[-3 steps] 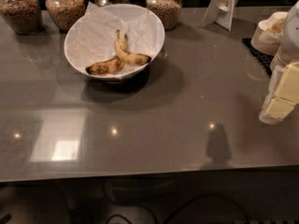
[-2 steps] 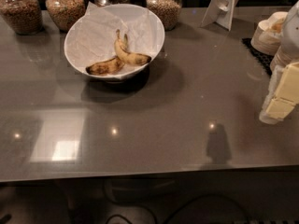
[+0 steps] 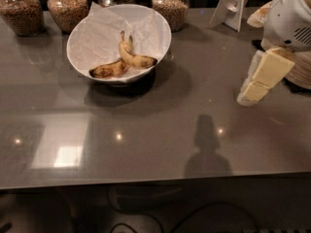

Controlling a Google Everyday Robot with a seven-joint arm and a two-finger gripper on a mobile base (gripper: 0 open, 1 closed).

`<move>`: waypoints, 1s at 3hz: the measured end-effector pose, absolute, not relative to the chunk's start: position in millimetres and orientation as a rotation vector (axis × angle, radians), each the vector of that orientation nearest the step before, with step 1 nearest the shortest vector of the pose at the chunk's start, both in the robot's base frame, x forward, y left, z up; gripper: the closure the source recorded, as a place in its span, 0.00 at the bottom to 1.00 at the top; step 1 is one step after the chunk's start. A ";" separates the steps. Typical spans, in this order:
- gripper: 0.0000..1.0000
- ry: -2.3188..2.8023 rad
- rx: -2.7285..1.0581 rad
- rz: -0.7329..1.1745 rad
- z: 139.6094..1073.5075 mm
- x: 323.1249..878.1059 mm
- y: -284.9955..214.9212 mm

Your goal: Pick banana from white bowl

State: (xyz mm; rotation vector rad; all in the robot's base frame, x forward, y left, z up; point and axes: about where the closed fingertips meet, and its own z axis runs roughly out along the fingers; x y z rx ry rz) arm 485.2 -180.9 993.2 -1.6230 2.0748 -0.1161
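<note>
The banana (image 3: pixel 135 58) is small, curved and yellow with a thin stem and a dark end. It lies in the white bowl (image 3: pixel 80 35), which is lined with crinkled paper and stands at the back left of the grey table. A browner, bruised banana (image 3: pixel 108 70) lies beside it in the bowl, and the two touch. My gripper (image 3: pixel 248 97) hangs above the table at the right edge of the view, pointing down and to the left. It is far to the right of the bowl and holds nothing that I can see.
Several glass jars of grains (image 3: pixel 67 5) stand along the back edge behind the bowl. A white stand (image 3: pixel 232 4) is at the back right. Stacked beige items (image 3: pixel 301 72) sit at the far right behind my arm. The grey tabletop (image 3: pixel 146 130) reflects ceiling lights.
My gripper has moved left and a little up, nearer the bowl. The bowl and both bananas have not moved.
</note>
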 end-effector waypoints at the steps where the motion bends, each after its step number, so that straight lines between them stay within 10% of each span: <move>1: 0.00 1.984 -1.583 -0.081 999.4 523.1 -141.6; 3: 0.00 1.912 -1.484 0.077 994.8 607.6 -31.7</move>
